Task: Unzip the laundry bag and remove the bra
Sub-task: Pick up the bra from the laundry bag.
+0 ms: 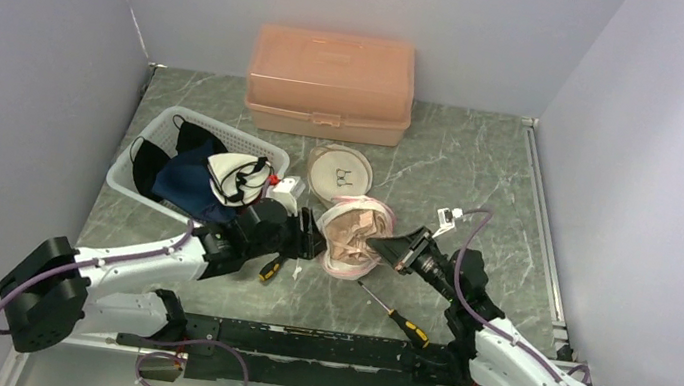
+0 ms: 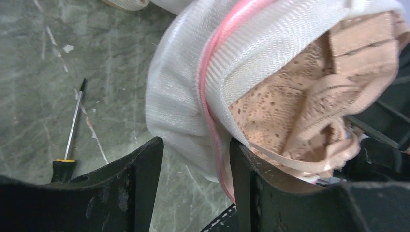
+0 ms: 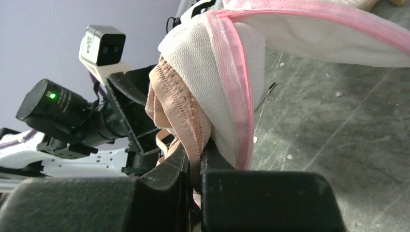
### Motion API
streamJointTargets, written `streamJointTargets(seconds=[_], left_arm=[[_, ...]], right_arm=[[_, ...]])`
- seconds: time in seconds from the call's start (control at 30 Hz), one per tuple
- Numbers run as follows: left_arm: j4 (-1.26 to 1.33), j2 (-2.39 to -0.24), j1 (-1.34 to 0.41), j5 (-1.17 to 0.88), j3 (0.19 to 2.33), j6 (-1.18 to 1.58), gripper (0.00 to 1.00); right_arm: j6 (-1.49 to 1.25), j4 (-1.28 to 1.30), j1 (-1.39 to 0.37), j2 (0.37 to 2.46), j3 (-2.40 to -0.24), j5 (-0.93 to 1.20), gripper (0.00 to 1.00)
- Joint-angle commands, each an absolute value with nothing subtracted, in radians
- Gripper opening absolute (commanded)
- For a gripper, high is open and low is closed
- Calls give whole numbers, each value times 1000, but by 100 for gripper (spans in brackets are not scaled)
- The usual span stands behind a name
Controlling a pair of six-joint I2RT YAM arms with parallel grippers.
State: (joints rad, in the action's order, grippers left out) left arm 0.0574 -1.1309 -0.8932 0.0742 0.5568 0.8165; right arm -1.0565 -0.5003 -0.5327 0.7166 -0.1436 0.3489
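Observation:
The white mesh laundry bag (image 1: 340, 265) with a pink zipper edge lies at the table's middle, its mouth gaping. The beige lace bra (image 1: 353, 227) shows inside. My left gripper (image 1: 310, 236) is at the bag's left side. In the left wrist view it (image 2: 196, 164) stands open, and the bag's (image 2: 179, 87) rim hangs between the fingers against the right one, with the bra (image 2: 290, 106) beyond. My right gripper (image 1: 382, 249) reaches in from the right. In the right wrist view it (image 3: 196, 154) is shut on the bra's (image 3: 174, 106) beige band, with the bag's (image 3: 212, 87) mesh draped beside it.
A peach plastic box (image 1: 331, 85) stands at the back. A white basket (image 1: 157, 127) of dark clothes sits at the left. A round lid (image 1: 340, 173) lies behind the bag. One screwdriver (image 1: 396, 317) lies in front of the bag, another (image 1: 272, 269) under my left wrist.

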Motion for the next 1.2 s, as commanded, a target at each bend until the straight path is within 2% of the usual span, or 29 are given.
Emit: streamJointTargets(seconds=[0.0, 0.27, 0.53, 0.77, 0.93, 1.17], left_arm=[[145, -1109, -895, -30, 528, 873, 59], [342, -1212, -889, -156, 481, 939, 56], [509, -1219, -863, -217, 428, 1021, 64], [360, -1048, -853, -99, 371, 1059, 79], [371, -984, -854, -120, 379, 1053, 80], [428, -1072, -875, -161, 450, 1022, 81]], right_arm=[[-1106, -735, -530, 736, -115, 291, 0], [-1175, -882, -530, 763, -95, 293, 0], [-1164, -821, -529, 682, -88, 206, 0], [-1124, -626, -529, 557, -86, 71, 0], [-1174, -684, -526, 596, -74, 55, 0], [-1236, -811, -527, 688, -70, 95, 0]])
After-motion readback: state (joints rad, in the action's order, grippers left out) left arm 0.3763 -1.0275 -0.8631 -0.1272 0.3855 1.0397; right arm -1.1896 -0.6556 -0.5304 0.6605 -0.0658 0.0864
